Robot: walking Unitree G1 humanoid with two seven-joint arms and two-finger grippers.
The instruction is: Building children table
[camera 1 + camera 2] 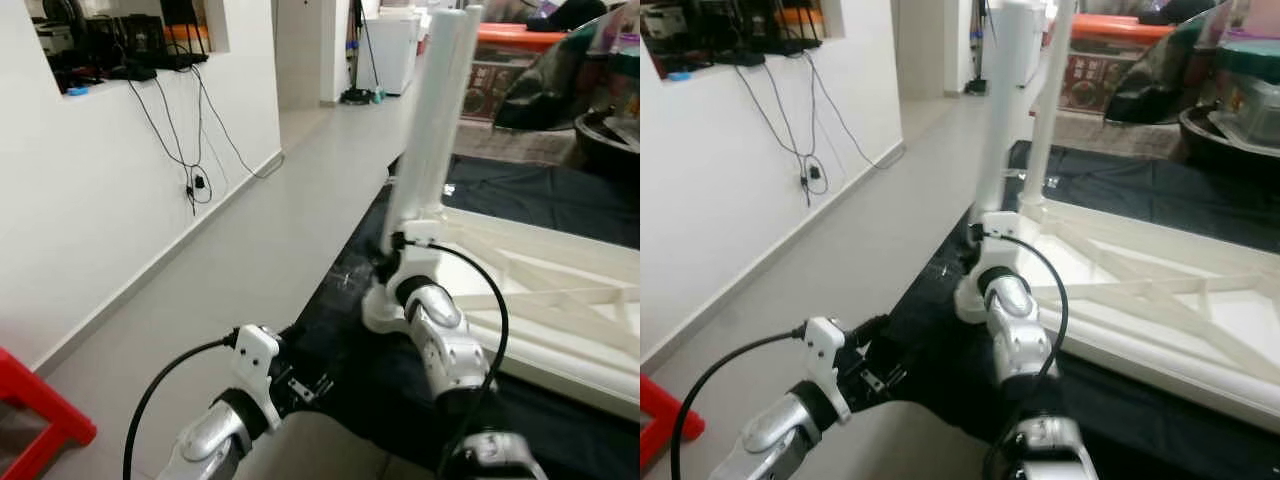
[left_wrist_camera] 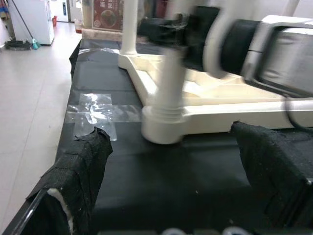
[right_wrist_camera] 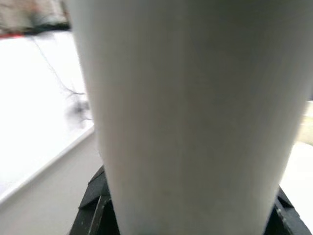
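The white table frame (image 1: pixel 560 300) is laid upside down on a black mat (image 1: pixel 400 390) on a table, its near corner socket close to the mat's left edge. A white table leg (image 1: pixel 432 130) is stood upright in that socket. The right hand (image 1: pixel 395 255) is clenched around the leg just above the socket. The left hand (image 2: pixel 171 196) is held low over the mat's left edge, near the socket, released, with its fingers (image 2: pixel 80 171) spread apart and nothing grasped.
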